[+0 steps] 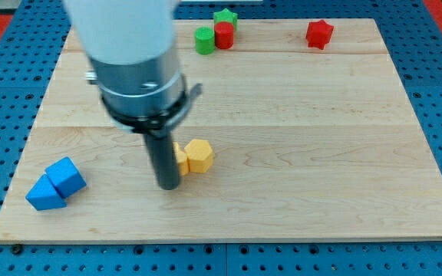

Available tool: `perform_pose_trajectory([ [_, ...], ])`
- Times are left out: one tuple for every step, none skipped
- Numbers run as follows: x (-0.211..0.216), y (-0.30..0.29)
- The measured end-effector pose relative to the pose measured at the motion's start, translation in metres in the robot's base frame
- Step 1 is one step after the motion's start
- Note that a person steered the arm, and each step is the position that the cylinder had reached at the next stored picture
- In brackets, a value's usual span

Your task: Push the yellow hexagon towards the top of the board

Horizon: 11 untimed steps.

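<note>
The yellow hexagon (199,155) lies on the wooden board (298,138), a little below and left of its middle. A second yellow block (179,158) touches the hexagon's left side and is partly hidden behind the rod; its shape cannot be made out. My tip (167,185) rests on the board just below and left of these two yellow blocks, close to the hidden one. The arm's grey and white body fills the view's upper left.
At the view's top stand a green cylinder (204,40), a red cylinder (224,35) and a green star (225,17) close together, with a red star (320,34) to their right. Two blue blocks (66,175) (44,193) sit at the bottom left corner.
</note>
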<state>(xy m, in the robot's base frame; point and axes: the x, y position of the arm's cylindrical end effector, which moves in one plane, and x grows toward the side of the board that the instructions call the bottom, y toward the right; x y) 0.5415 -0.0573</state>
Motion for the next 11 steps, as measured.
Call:
perform_pose_trajectory([
  [-0.030,0.015],
  [-0.045,0.044],
  [-0.066,0.067],
  [-0.115,0.074],
  [-0.117,0.105],
  [-0.151,0.094],
  [-0.203,0.051],
  [-0.174,0.064],
  [-0.136,0.048],
  [-0.183,-0.006],
  [-0.183,0.041],
])
